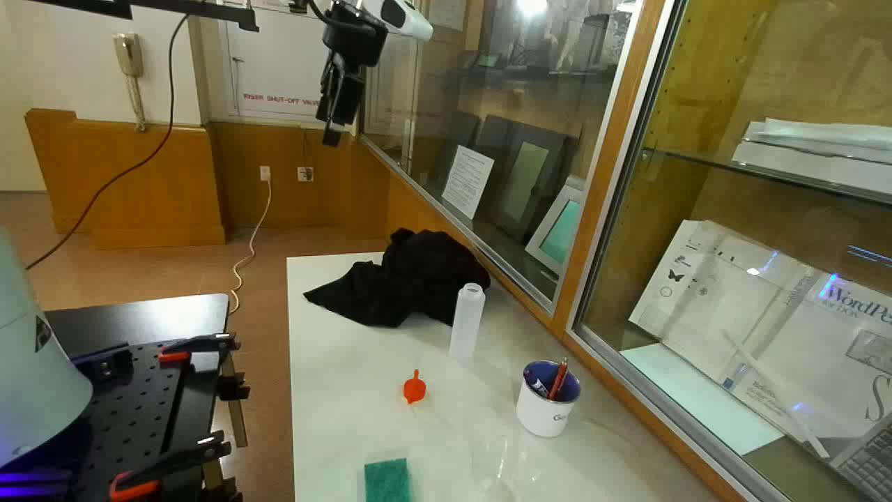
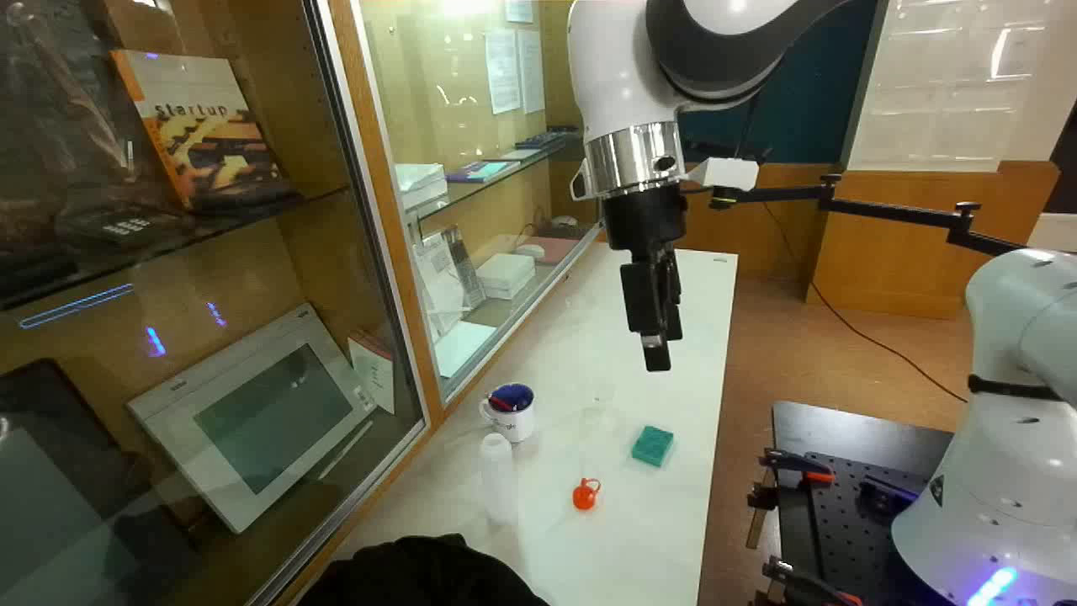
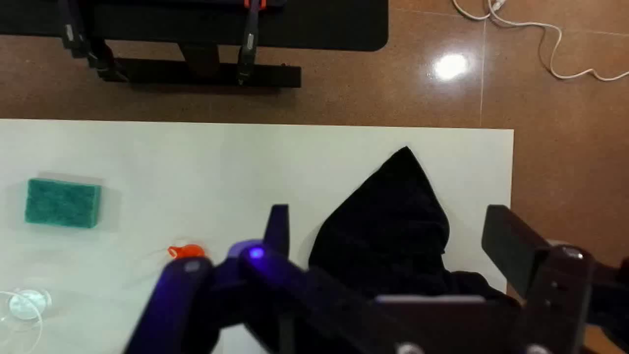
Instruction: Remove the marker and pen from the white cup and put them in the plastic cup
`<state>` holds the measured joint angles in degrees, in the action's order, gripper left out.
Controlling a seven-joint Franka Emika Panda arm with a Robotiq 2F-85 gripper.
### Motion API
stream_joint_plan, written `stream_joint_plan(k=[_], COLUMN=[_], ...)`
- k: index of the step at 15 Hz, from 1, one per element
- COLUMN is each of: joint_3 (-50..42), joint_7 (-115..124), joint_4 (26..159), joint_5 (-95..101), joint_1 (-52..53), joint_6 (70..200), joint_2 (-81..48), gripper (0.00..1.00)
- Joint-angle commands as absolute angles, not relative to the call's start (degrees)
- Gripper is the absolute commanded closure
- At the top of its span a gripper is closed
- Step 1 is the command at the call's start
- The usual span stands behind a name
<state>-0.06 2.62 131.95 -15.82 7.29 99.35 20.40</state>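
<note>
1. Black two-fingered gripper [image 3: 387,230], nearest the camera, low in the wrist view: tips wide apart, nothing held.
2. Step in hand, I judge: first pick, not begun; next calls for travel toward an exterior view's lower right, then a pinch from above.
3. Left to right there: one black cloth heap [image 1: 418,279]; one green rectangular sponge [image 1: 387,481]; one orange-red rounded piece [image 1: 414,388]; one tall white bottle [image 1: 466,322]; one clear plastic cup [image 1: 500,466]; one round white cup [image 1: 543,415], lower right, holding one dark-blue marker [image 1: 536,383] and, apparently, one slim red pen [image 1: 558,380].
</note>
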Motion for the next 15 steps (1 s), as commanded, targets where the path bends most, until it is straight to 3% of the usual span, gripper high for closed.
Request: stream_joint_plan(k=[1,15], joint_3=[1.1,0.6], joint_7=[2.3,4.9], joint_4=[131.8,127.5], joint_5=[-16.2,-12.4], joint_1=[5.9,2.0], joint_6=[99.1,105.0], joint_2=[20.4,17.1], gripper=[0.00,0.00])
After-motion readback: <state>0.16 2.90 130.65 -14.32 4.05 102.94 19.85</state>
